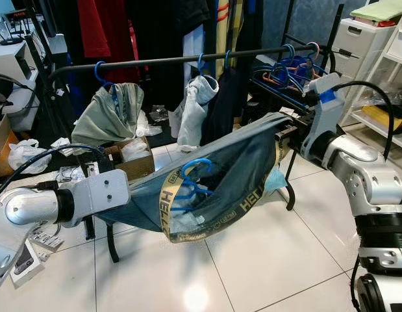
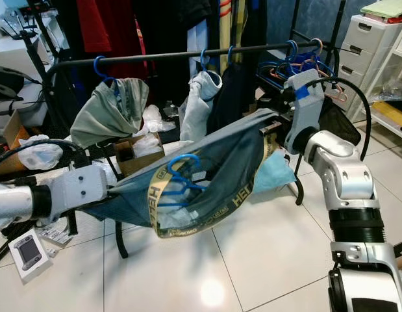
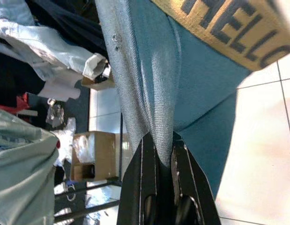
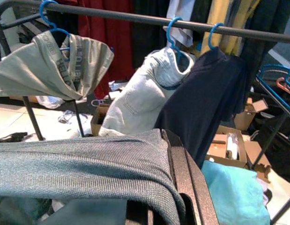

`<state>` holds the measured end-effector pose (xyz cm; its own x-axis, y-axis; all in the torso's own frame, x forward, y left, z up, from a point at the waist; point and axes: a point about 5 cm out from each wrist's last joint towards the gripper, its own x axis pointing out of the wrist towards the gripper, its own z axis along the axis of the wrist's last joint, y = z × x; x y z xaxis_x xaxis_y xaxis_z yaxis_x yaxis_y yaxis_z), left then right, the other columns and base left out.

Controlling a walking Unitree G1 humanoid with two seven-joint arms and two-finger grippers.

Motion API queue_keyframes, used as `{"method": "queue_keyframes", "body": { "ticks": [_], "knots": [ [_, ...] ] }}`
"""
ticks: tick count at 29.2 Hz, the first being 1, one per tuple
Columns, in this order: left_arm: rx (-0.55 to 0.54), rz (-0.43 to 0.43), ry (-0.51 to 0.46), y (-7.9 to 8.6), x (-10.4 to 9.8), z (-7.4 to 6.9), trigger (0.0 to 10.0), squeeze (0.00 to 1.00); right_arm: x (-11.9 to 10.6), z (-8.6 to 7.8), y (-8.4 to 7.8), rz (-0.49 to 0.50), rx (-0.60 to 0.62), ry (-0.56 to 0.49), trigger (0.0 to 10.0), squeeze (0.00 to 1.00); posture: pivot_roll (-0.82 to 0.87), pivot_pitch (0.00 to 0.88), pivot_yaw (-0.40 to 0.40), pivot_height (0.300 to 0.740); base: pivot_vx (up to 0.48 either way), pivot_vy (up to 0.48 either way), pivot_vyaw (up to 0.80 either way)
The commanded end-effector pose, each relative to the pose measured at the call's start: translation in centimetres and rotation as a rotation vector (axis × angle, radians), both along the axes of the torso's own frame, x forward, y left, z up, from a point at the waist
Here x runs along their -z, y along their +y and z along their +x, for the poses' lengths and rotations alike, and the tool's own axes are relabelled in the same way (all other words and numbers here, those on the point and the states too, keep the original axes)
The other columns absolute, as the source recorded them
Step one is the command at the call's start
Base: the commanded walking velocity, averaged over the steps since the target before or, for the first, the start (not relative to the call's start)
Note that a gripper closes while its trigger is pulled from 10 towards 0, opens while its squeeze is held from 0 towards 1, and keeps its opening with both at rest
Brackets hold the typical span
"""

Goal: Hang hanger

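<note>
1. Teal garment (image 1: 239, 169) with gold waistband, stretched between both grippers before the clothes rail (image 1: 188, 60).
2. Blue hanger (image 1: 191, 175) lying inside the garment's opening.
3. Left gripper (image 3: 159, 159) clamped on fabric.
4. Right gripper (image 4: 175, 187) pinching the opposite edge.

Knitted cloth garment (image 1: 239, 162), glossy floor tiles (image 1: 252, 266)

A glossy white tiled floor (image 1: 252, 260) reflects a ceiling light. A black clothes rail (image 1: 188, 60) carries hung garments; an open cardboard box (image 1: 132, 159) sits beneath, white drawer units (image 1: 356, 39) beyond.
</note>
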<state>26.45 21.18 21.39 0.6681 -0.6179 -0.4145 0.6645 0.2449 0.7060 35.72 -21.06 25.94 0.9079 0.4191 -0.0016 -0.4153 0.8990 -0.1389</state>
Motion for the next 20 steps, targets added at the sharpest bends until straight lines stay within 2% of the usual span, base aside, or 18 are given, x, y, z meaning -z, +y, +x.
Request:
{"method": "queue_keyframes", "body": {
  "ticks": [1,4,6,7,8,9,12,15,20],
  "knots": [
    [-0.020,0.062,0.012,0.9,0.0,0.0,10.0,0.00,-0.4,0.0,-1.2,0.007,0.061,-0.002,0.0,0.00,-0.09,0.005,0.008,0.740,0.000,0.000,0.00],
    [-0.009,0.085,-0.015,0.9,-0.4,0.3,10.0,0.00,0.7,-0.1,-1.6,-0.009,0.081,0.048,0.0,0.00,-0.09,0.006,0.009,0.740,0.000,0.000,0.00],
    [-0.009,0.085,-0.015,0.9,-0.4,0.3,10.0,0.00,0.7,-0.1,-1.6,-0.009,0.081,0.048,0.0,0.00,-0.09,0.006,0.009,0.740,0.000,0.000,0.00],
    [-0.027,0.041,-0.058,0.9,-1.3,0.7,10.0,0.00,3.3,-0.3,-1.9,-0.067,0.099,0.172,0.0,0.00,-0.09,0.007,0.010,0.740,0.000,0.000,0.00],
    [-0.034,0.018,-0.070,0.9,-1.7,0.9,10.0,0.00,4.2,-0.4,-2.0,-0.088,0.107,0.217,0.0,0.00,-0.09,0.007,0.010,0.740,0.000,0.000,0.00],
    [-0.034,0.018,-0.070,0.9,-1.7,0.9,10.0,0.00,4.2,-0.4,-2.0,-0.088,0.107,0.217,0.0,0.00,-0.09,0.007,0.010,0.740,0.000,0.000,0.00],
    [-0.025,-0.056,-0.104,1.1,-3.1,0.8,10.0,0.00,6.7,-0.9,-2.9,-0.120,0.147,0.323,0.0,0.00,-0.09,0.008,0.008,0.740,0.000,0.000,0.00],
    [-0.023,-0.070,-0.116,1.2,-3.5,0.8,10.0,0.00,7.3,-1.0,-3.1,-0.118,0.158,0.350,0.0,0.00,-0.09,0.008,0.008,0.740,0.000,0.000,0.00],
    [0.040,-0.167,-0.139,1.0,-5.2,0.2,10.0,0.00,8.9,-1.1,-3.4,-0.110,0.179,0.390,0.0,0.00,-0.09,0.007,0.008,0.740,0.000,0.000,0.00]
  ]
}}
